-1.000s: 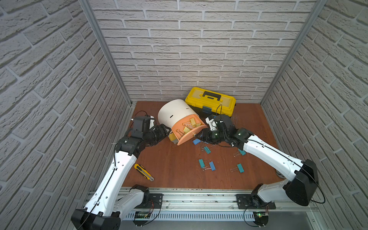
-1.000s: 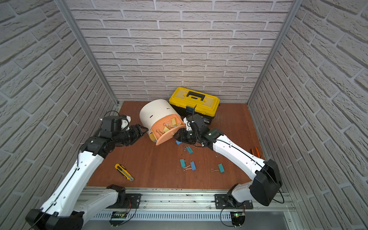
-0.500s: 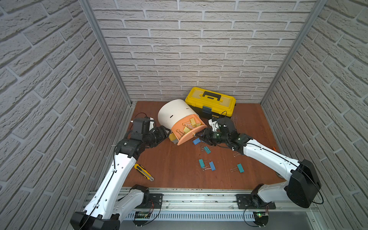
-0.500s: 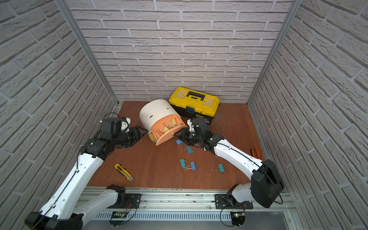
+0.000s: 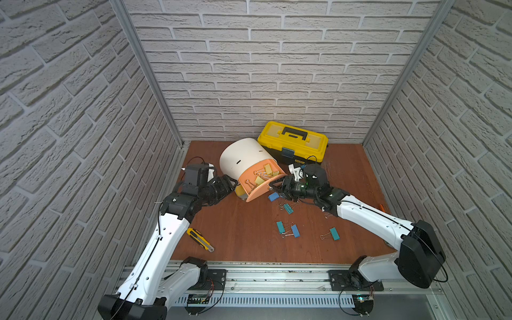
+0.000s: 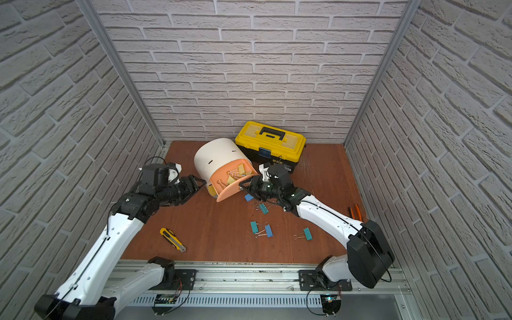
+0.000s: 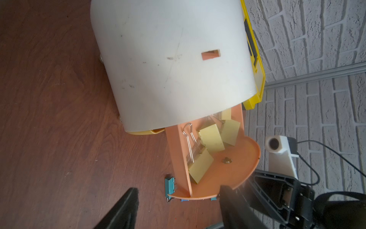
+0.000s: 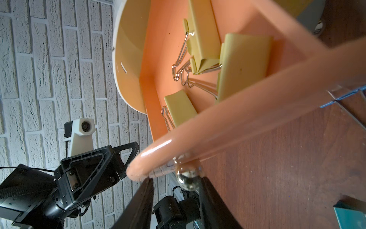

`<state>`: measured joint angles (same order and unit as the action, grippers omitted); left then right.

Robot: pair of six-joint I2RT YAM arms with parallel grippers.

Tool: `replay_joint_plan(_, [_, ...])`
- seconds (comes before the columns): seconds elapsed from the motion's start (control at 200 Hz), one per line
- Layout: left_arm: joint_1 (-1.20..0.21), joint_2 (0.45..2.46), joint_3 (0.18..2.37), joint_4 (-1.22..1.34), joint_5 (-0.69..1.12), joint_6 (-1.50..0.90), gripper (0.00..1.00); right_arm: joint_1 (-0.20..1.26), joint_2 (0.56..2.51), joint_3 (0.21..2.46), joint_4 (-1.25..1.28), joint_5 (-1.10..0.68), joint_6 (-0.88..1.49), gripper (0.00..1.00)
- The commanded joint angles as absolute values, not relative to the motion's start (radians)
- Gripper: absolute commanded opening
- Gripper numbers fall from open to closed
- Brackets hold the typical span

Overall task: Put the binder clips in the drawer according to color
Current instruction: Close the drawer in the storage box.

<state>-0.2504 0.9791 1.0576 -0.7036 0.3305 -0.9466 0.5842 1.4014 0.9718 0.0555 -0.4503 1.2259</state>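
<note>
The drawer cabinet (image 5: 243,158) is a white drum lying tilted on its side, with its peach drawer (image 5: 260,191) pulled out. Several pale yellow binder clips (image 8: 204,39) lie inside it. Teal and blue binder clips (image 5: 288,208) are scattered on the brown floor in front. My right gripper (image 8: 176,179) is open and straddles the drawer's metal knob (image 8: 187,178). One finger touches the knob and a gap remains on the other side. My left gripper (image 7: 178,190) is open and empty, beside the cabinet (image 7: 168,59) near the drawer front.
A yellow-black toolbox (image 5: 293,141) stands behind the cabinet against the back wall. A yellow-black utility knife (image 5: 200,239) lies at the front left. A blue clip (image 5: 273,196) lies just under my right gripper. An orange-handled tool (image 6: 354,212) lies by the right wall.
My right gripper has turned in place at the peach drawer's knob and its jaws have narrowed around it. The left arm has barely shifted.
</note>
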Motion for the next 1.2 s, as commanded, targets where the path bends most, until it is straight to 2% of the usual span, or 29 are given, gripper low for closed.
replay_joint_plan(0.0, [-0.245,0.96,1.043,-0.697,0.328,-0.951,0.69,0.581,1.413,0.964,0.12,-0.466,1.238,0.38])
replay_joint_plan(1.195, [-0.222,0.947,1.025,-0.698,0.336,-0.95,0.7,0.569,1.558,1.105,0.142,-0.494,1.244,0.3])
